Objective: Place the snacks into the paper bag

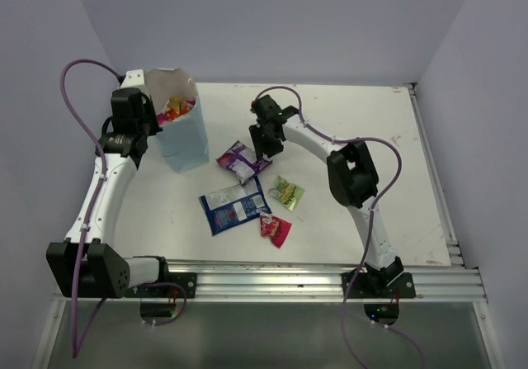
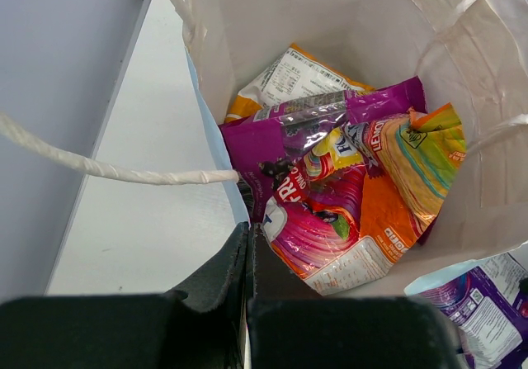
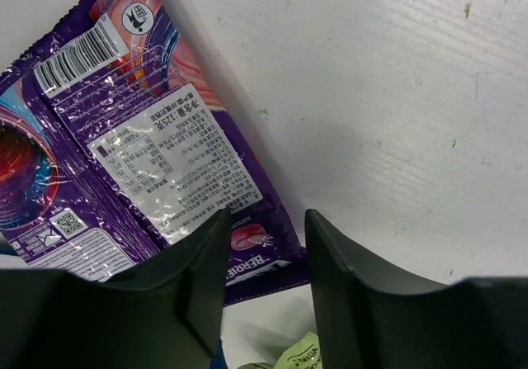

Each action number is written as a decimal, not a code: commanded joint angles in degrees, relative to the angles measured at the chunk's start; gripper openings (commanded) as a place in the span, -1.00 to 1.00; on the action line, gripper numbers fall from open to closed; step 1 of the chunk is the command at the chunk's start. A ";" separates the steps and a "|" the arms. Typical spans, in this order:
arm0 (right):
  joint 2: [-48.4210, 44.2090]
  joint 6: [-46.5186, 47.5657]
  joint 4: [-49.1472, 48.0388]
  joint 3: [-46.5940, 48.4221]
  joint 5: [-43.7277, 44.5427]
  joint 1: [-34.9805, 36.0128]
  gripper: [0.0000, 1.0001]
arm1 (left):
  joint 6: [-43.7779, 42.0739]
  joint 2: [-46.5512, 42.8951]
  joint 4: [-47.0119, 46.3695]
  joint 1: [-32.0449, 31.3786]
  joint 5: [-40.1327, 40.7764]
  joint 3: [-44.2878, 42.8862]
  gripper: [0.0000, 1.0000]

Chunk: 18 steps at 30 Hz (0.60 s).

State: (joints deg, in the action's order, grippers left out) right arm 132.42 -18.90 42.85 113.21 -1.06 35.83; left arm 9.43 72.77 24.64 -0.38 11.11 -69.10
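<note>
The pale blue-white paper bag (image 1: pixel 186 138) stands at the back left. My left gripper (image 1: pixel 147 124) is shut on its near-left rim (image 2: pixel 216 138). Inside the bag lie a large orange packet (image 2: pixel 375 229), a magenta packet (image 2: pixel 309 121) and an orange-and-white one (image 2: pixel 289 73). My right gripper (image 1: pixel 264 144) is open, low over the corner of a purple packet (image 1: pixel 242 163), its fingers on either side of that corner (image 3: pixel 266 220). The purple packet (image 3: pixel 140 154) lies face-down. A blue-and-white packet (image 1: pixel 235 205), a green-yellow packet (image 1: pixel 287 192) and a red packet (image 1: pixel 275 229) lie on the table.
The bag's white cord handle (image 2: pixel 124 171) crosses in front of the left wrist camera. The purple packet also shows outside the bag's right wall (image 2: pixel 487 303). The green-yellow packet's edge (image 3: pixel 305 354) lies just beyond the right fingers. A metal rail (image 1: pixel 289 278) runs along the near edge.
</note>
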 commanded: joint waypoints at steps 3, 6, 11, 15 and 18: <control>2.22 2.72 6.54 3.59 -3.16 -0.15 -0.23 | -0.03 -0.17 -1.79 0.38 -0.66 0.02 -1.00; 4.33 3.16 9.09 5.35 -3.77 -0.06 -0.48 | -0.03 -0.52 -1.71 0.38 -0.48 0.28 -1.00; 4.86 3.34 9.71 5.44 -4.48 -0.06 -0.84 | -0.03 -0.88 -1.79 0.38 -0.39 0.55 -1.00; 4.25 3.69 9.10 5.09 -5.27 -0.06 -0.38 | 0.06 -1.14 -1.97 0.30 -0.57 0.72 -1.00; 3.11 4.48 8.39 4.21 -6.84 -0.06 0.28 | 0.15 -1.23 -2.14 0.38 -0.66 0.81 -1.00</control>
State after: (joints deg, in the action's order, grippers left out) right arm 135.74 -16.25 49.54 117.51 -4.91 35.73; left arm 9.43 72.73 24.23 -0.38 11.09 -68.82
